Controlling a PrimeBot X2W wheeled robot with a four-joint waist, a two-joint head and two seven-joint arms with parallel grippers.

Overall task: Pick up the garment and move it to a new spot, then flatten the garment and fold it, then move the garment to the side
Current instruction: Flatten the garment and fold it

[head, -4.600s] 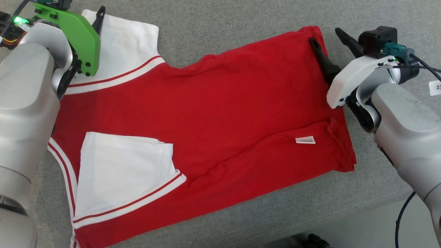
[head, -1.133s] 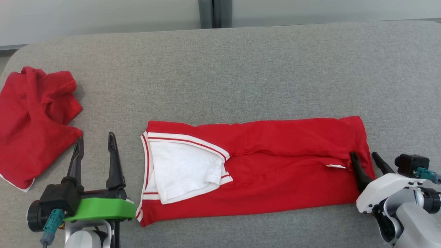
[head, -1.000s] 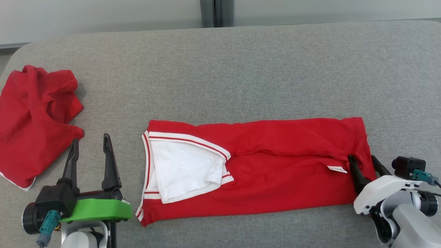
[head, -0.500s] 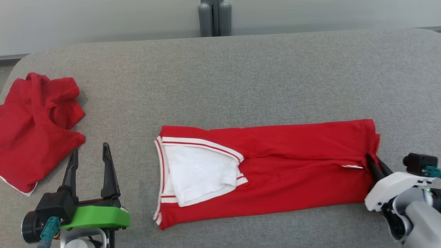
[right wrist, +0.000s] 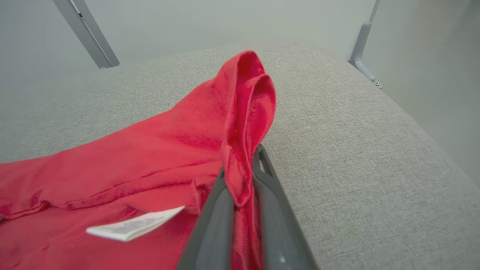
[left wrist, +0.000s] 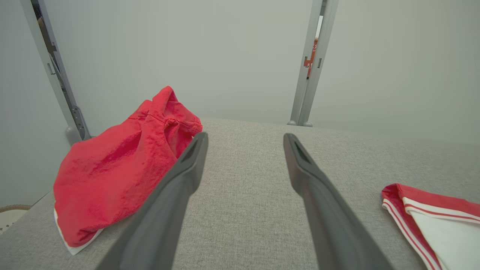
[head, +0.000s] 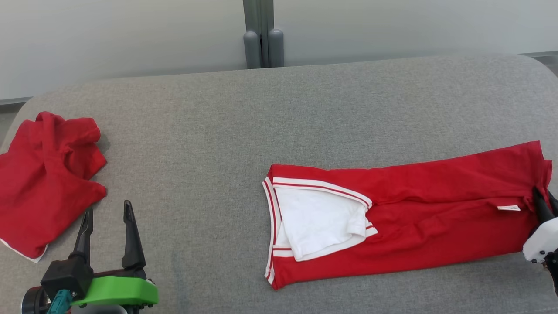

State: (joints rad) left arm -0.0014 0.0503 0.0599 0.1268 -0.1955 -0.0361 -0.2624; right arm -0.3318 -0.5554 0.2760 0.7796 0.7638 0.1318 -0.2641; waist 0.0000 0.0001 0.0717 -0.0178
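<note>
The garment [head: 418,209] is a red shirt with white, red-striped sleeves, folded into a long band across the grey surface at centre-right. Its white sleeve [head: 320,220] lies on top near the left end. My right gripper [head: 542,200] is shut on the garment's right hem at the head view's right edge; the right wrist view shows the red cloth [right wrist: 240,150] pinched between the two dark fingers and bunched upward, with a white label [right wrist: 131,227] beside them. At the lower left my left gripper [head: 107,222] stands open with nothing in it, well apart from the garment [left wrist: 431,213].
A second red garment [head: 43,179] lies crumpled at the far left of the grey padded surface [head: 279,117], just left of my left gripper [left wrist: 243,165]. A pale wall with a grey post [head: 260,37] stands behind. The surface's rounded right edge [right wrist: 431,127] is close to my right gripper.
My right gripper has shut on the garment's right hem and pulled the whole garment rightward across the surface. The head camera has also tilted up. The left gripper stays open.
</note>
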